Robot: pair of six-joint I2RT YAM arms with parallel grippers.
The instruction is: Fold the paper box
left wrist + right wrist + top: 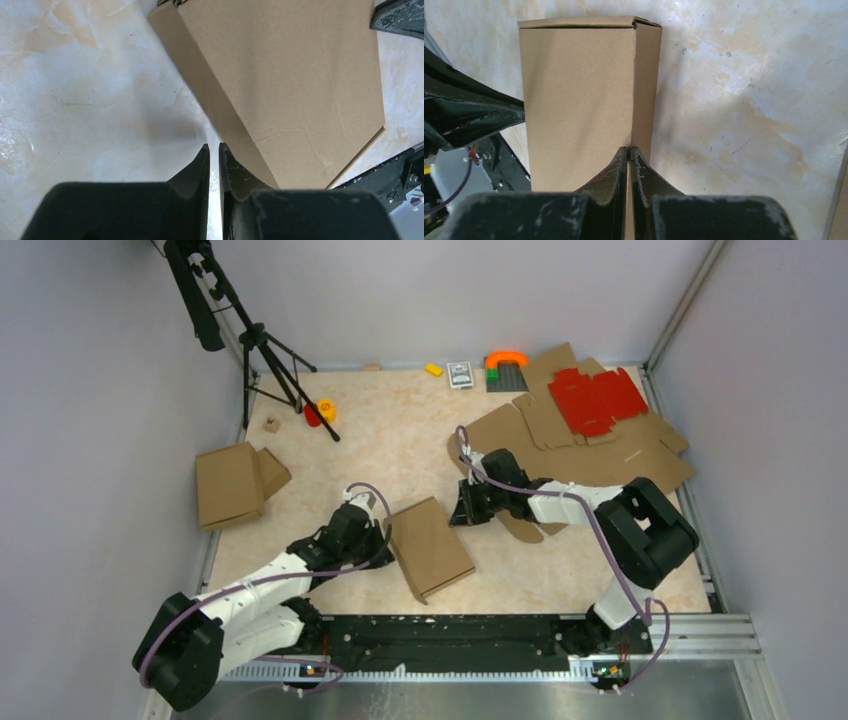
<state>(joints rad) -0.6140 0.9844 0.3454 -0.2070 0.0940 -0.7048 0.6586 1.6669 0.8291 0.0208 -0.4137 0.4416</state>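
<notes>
The paper box [430, 548] lies closed up as a flat brown carton between my two arms, near the table's front. In the left wrist view the paper box [290, 75] fills the upper right, and my left gripper [214, 146] rests at its long side wall with only a thin slit between the fingers and nothing in it. From above, the left gripper [385, 532] is at the box's left edge. My right gripper [460, 512] is just off the box's far right corner. In the right wrist view the right gripper [629, 148] is shut, pointing at the edge of the paper box [574, 100].
A pile of flat brown cardboard sheets [600, 455] with a red die-cut sheet [597, 398] lies at the back right. Another folded brown box [232, 483] sits at the left edge. A black tripod [265, 350] stands at the back left. Small items line the back wall.
</notes>
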